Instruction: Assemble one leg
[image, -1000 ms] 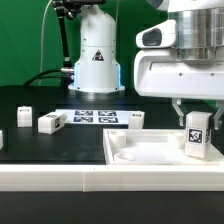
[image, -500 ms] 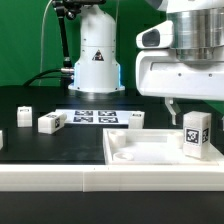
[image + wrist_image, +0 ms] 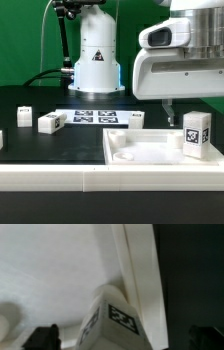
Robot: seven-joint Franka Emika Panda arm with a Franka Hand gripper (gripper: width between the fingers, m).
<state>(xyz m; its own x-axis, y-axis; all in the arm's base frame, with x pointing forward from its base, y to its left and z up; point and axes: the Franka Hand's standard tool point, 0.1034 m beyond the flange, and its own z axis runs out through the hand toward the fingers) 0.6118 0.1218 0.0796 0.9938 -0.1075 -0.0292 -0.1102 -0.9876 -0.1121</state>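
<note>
One leg point(image 3: 196, 135), a small white block with a black-and-white tag, stands upright in the exterior view's right part of the large white tray-like piece point(image 3: 140, 153). My gripper point(image 3: 195, 110) hangs just above it, open. One finger point(image 3: 168, 110) shows beside the leg's top and clear of it. In the wrist view the leg point(image 3: 115, 319) stands between my two dark fingertips point(image 3: 42, 337), with a gap on each side, next to the tray's raised rim point(image 3: 140, 274).
Four more legs lie on the black table: three point(image 3: 24, 115) point(image 3: 51, 122) at the exterior view's left, one point(image 3: 135, 118) behind the tray. The marker board point(image 3: 95, 117) lies at the middle back. A white robot base point(image 3: 98, 55) stands behind it.
My gripper's jaws have spread, so the finger stands farther from the leg. The leg stays upright in the tray.
</note>
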